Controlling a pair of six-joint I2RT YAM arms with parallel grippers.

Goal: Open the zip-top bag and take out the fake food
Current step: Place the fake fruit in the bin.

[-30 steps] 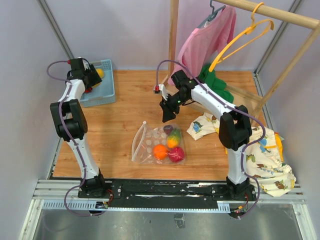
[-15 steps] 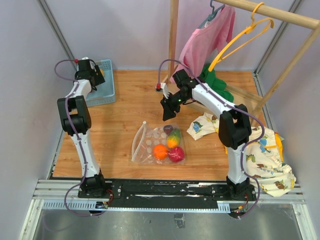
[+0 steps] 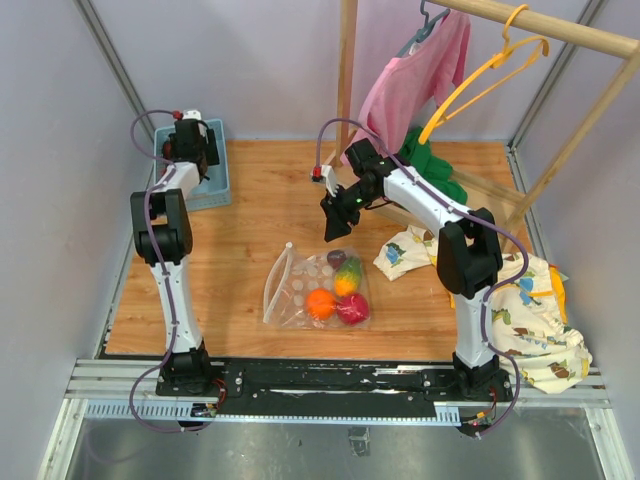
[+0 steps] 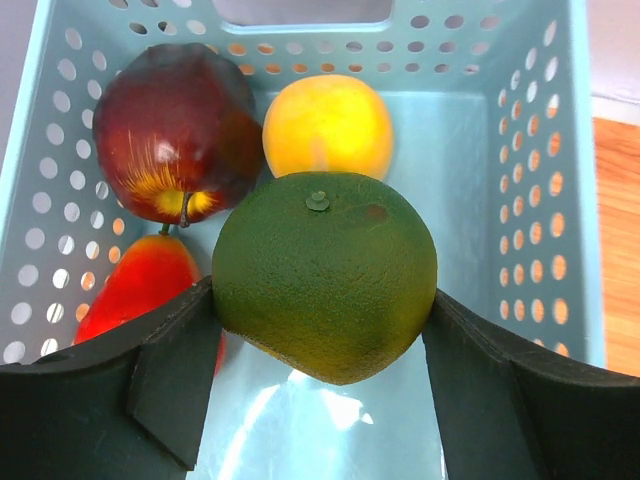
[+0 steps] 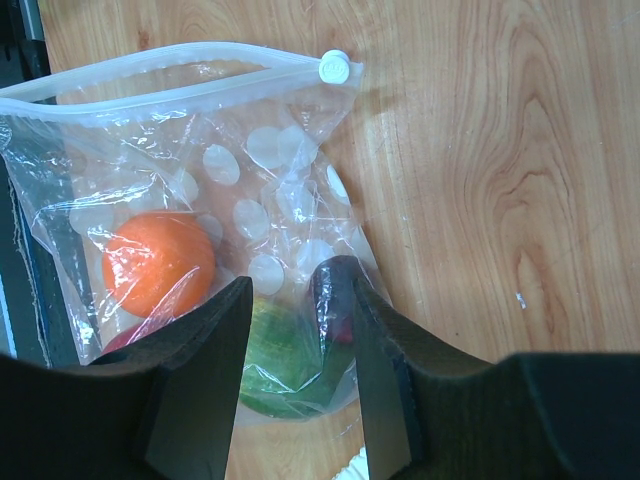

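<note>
Step in hand, as judged: unloading, partly done. Left gripper (image 4: 322, 305) clamped on a green fruit (image 4: 325, 235), held over the blue basket (image 4: 520, 200) at the far left corner of the table. Red apple (image 4: 178, 128), yellow fruit (image 4: 328, 125) and a red-orange piece (image 4: 140, 290) already inside. Next move likely: lower a little and part the fingers over the bare basket floor right of the pile, so the round fruit does not roll off its neighbours. Right gripper (image 5: 300, 345) hovering over the zip-top bag (image 5: 230, 170), fingers a narrow gap apart, nothing between them. Bag flat on the wood near table centre, white zip strip (image 5: 150, 85) along one edge, slider (image 5: 333, 65) at its end; open or sealed not discernible. Fake food (image 3: 348, 278) left inside: orange (image 5: 158, 262), green-yellow, dark purple (image 3: 337, 258) and red (image 3: 352, 310) pieces. Probable need: a reach in through the mouth, not a pinch through the film. Slack plastic draped over the fruit the likely hindrance. Cartoon-print cloth (image 3: 520, 310) just right of the bag, not over it. Green garment (image 3: 435, 170) and pink garment (image 3: 410, 85) behind, close together.
</note>
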